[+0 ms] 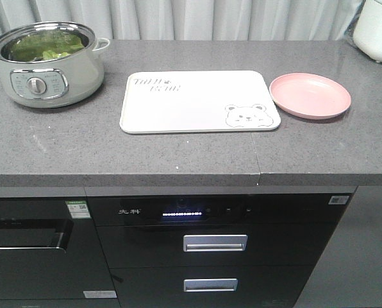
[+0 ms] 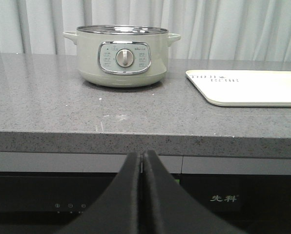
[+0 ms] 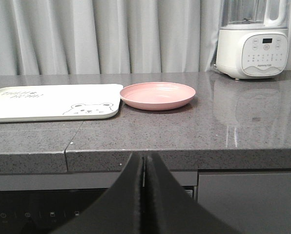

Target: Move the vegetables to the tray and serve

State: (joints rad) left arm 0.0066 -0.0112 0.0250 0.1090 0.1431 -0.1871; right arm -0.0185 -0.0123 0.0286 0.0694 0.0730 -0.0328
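Green lettuce leaves (image 1: 45, 47) lie inside a pale green electric pot (image 1: 47, 64) at the counter's back left; the pot also shows in the left wrist view (image 2: 122, 56), its contents hidden. The cream-white bear tray (image 1: 197, 101) lies empty mid-counter, also in the left wrist view (image 2: 248, 87) and the right wrist view (image 3: 48, 101). My left gripper (image 2: 142, 155) is shut and empty, higher than the counter's front edge, facing the pot. My right gripper (image 3: 144, 157) is shut and empty, higher than the edge, facing the pink plate. Neither gripper shows in the front view.
A round pink plate (image 1: 310, 95) sits right of the tray, also in the right wrist view (image 3: 157, 95). A white blender base (image 3: 253, 46) stands at the back right. Grey curtains hang behind. Below the counter are dark appliance fronts with drawer handles (image 1: 215, 242).
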